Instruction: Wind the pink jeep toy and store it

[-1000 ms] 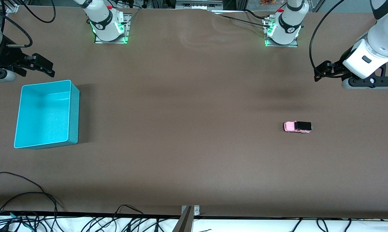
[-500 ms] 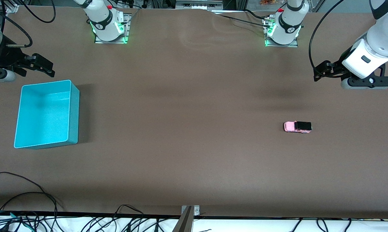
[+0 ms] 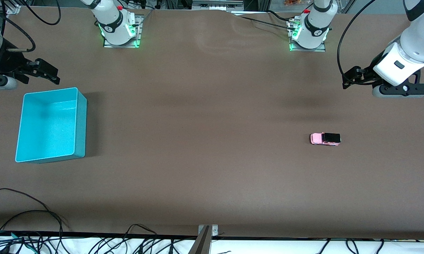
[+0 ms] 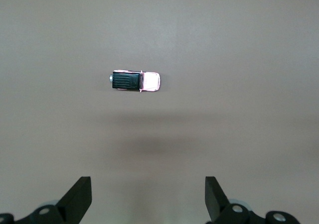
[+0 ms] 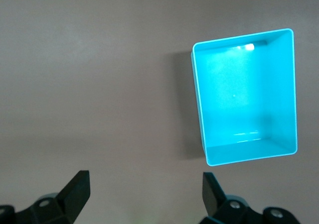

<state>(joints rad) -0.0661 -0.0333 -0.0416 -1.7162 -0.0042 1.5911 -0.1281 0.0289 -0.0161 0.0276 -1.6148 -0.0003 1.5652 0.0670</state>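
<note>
Nearest the front camera, on the bare brown table cover (image 3: 204, 169), sits the little pink jeep toy (image 3: 325, 138), a boxy light-pink car with a black rear roof section and small dark wheels. It stands on its wheels toward my left arm's end of the table, well apart from everything else. From my left wrist view I look straight down on the jeep (image 4: 135, 80): its length lies along my fingers' line, and a small pale nub shows at the black end, though I cannot tell what it is.

I judge it light and hard-shelled, probably smooth plastic, so it may roll or skate away if I nudge it. I would take it across the narrow body, pads on the two flat flanks above the wheels, and press firmly but not hard, since so small a shell could pop out of a pinch.

A little farther from the camera, toward my right arm's end, stands the open teal rectangular plastic bin (image 3: 51, 124), with nothing in it.

Farther still, my left gripper (image 3: 352, 76) hangs over bare table with its fingers spread wide and nothing between them. My right gripper (image 3: 46, 72) waits just off the bin's farther edge, likewise spread and holding nothing.
</note>
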